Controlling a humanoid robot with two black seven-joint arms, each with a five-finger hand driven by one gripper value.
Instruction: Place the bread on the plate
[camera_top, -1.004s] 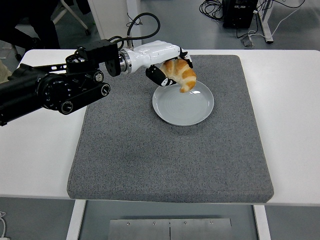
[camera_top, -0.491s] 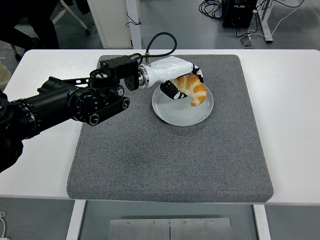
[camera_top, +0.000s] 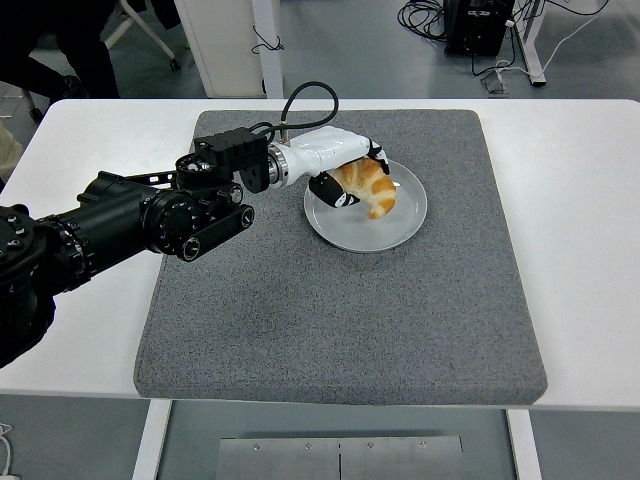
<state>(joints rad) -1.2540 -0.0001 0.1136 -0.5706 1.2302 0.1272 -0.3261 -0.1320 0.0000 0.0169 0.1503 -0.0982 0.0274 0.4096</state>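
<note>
A golden croissant (camera_top: 370, 188) is held just above the grey round plate (camera_top: 390, 228), which sits on the grey mat toward its far side. My left hand (camera_top: 345, 172), white with black fingertips, reaches in from the left on a black arm and is still curled around the croissant's left end, low over the plate. The right arm does not show.
The grey mat (camera_top: 340, 310) covers the middle of the white table (camera_top: 580, 250). Cables and furniture legs stand on the floor beyond the far edge.
The left hand has carried the croissant down from above the plate's far rim toward the plate, and the arm has lowered and swung nearer.
</note>
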